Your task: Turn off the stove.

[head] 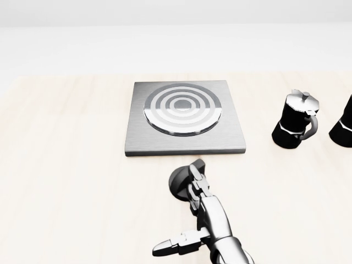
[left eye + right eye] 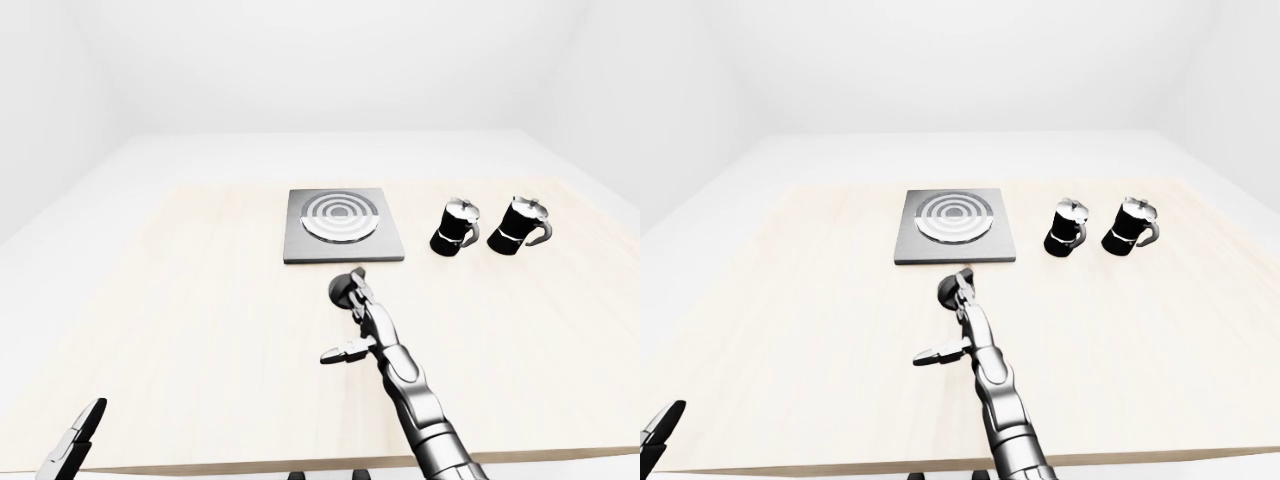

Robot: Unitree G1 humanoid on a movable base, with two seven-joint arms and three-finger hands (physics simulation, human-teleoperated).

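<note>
Stove (image 1: 184, 118) sits unlit-looking; its knob (image 1: 181, 184) at 6 o'clock is under the right hand (image 1: 199, 190), fingers together, thumb out to the side; whether it's turned, I cannot tell.

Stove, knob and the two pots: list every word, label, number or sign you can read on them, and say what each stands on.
None: no readable text in any view.
Stove: only concentric burner rings, no lettering.
Knob: plain dark disc, no markings visible; right hand partly covers it.
Two moka pots: plain black and silver, no label.
</note>
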